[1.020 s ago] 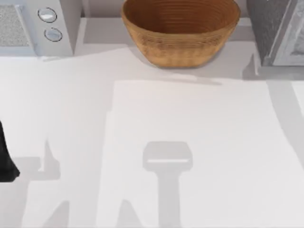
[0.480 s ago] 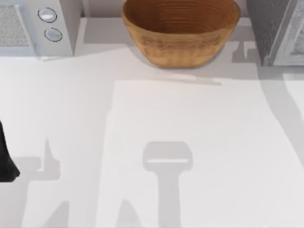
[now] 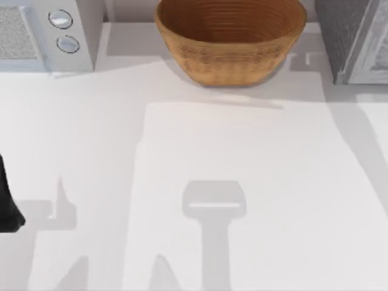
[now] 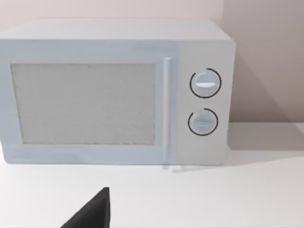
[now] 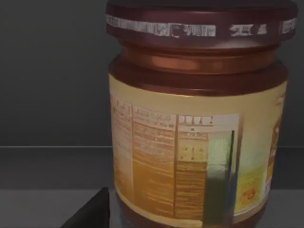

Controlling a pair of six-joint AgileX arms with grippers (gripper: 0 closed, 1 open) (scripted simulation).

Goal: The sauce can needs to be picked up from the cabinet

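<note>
- the sauce can (image 5: 199, 118) stands upright on a dark shelf inside the cabinet (image 3: 354, 36), which sits at the table's (image 3: 182, 151) 1 o'clock corner in the top view; in the right wrist view it looms very close, maroon lid above, yellowish label below.
- the right gripper (image 5: 90, 211) is up against the can inside the cabinet; a dark finger edge shows beside the can's base. i cannot tell whether its fingers are spread or pinching, nor whether they touch the can.
- the left arm (image 3: 7, 200) is parked at the table's 9 o'clock edge, its wrist camera facing the microwave (image 4: 114, 90) at 11 o'clock; whether its fingers are apart or together cannot be told either.
- the woven basket (image 3: 230, 39) sits at 12 o'clock, apart from the cabinet.
- progress, as a judgement: the reach into the cabinet looks nearly done; the can rests on its shelf, so closing on it, lifting and drawing it out are all left.
</note>
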